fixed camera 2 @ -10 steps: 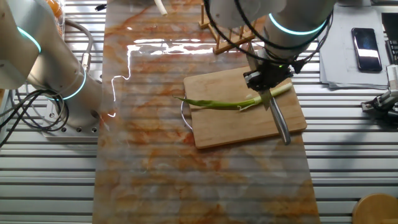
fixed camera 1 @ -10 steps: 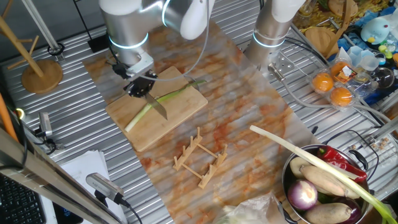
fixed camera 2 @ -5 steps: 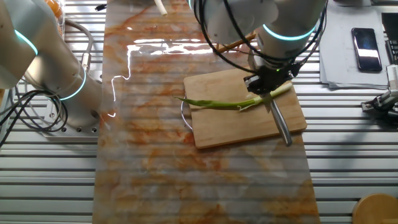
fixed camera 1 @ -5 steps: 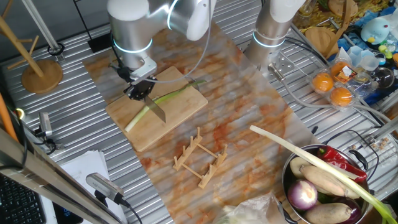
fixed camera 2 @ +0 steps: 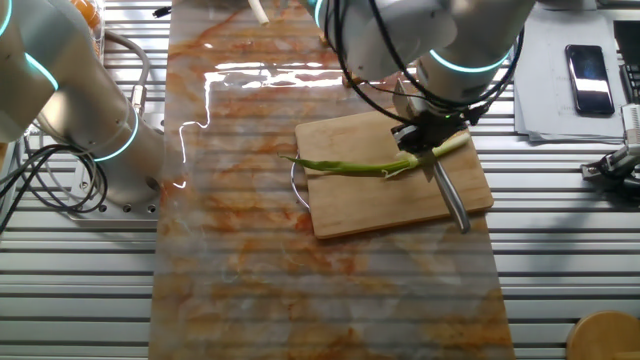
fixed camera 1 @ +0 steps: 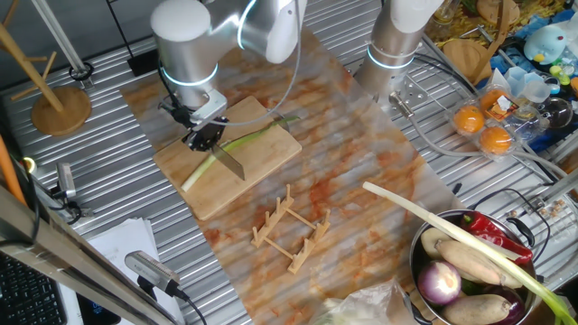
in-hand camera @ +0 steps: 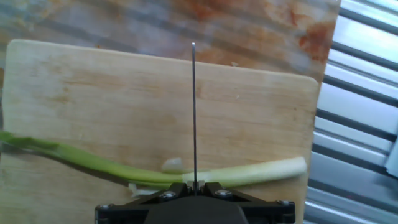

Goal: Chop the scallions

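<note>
The scallion [fixed camera 1: 246, 139] lies whole across the wooden cutting board [fixed camera 1: 257, 162], its pale root end toward the board's corner. My gripper [fixed camera 1: 204, 135] is shut on a knife [fixed camera 1: 231, 162] whose blade sits across the stalk near the pale end. The other fixed view shows the gripper [fixed camera 2: 421, 138] over the scallion [fixed camera 2: 345, 166], with the knife [fixed camera 2: 451, 194] reaching toward the edge of the board [fixed camera 2: 380, 210]. In the hand view the blade [in-hand camera: 193, 106] is edge-on, crossing the scallion [in-hand camera: 255, 172] on the board [in-hand camera: 112, 93]. A small pale scrap lies beside the stalk.
A small wooden rack [fixed camera 1: 289, 231] stands just past the board. At the right a metal bowl [fixed camera 1: 424, 271] holds vegetables, with a long thick leek [fixed camera 1: 424, 219] over it. A second arm's base [fixed camera 1: 396, 50] stands behind. A wooden stand [fixed camera 1: 56, 104] is at the left.
The wrist above the board has shifted slightly. The knife blade stays across the scallion at about the same spot, and the stalk has not moved.
</note>
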You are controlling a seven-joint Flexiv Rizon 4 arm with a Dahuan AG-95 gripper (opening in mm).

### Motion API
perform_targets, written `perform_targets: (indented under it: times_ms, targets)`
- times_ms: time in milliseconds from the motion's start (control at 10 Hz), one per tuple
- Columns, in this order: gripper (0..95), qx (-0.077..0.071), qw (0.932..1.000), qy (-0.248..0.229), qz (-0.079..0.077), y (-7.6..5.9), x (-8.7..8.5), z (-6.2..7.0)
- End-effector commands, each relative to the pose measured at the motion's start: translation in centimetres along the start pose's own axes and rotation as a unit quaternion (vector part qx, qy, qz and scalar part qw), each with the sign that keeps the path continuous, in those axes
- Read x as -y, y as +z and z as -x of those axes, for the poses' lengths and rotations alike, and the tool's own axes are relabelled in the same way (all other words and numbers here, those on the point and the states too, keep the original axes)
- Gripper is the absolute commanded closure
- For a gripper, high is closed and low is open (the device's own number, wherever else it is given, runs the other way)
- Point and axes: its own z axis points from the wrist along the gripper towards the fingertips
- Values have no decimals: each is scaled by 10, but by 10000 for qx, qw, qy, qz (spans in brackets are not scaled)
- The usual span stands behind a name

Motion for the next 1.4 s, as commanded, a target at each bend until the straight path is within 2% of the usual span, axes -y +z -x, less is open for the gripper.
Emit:
perform_targets:
  times_ms: [100,500,800,900,1000,1200,1400]
  targets:
    - [950,-48,10000,-66,7,2,-4,1]
    - [950,-65,9998,-160,27,8,-11,1]
    - [950,-129,9998,-178,-14,14,-12,2]
    - [950,-139,9997,-176,-36,23,-10,4]
    - [950,-176,9997,-167,-37,27,-9,6]
    - [950,-228,9996,-171,28,24,-9,8]
    - [950,-227,9995,-207,-49,24,-15,7]
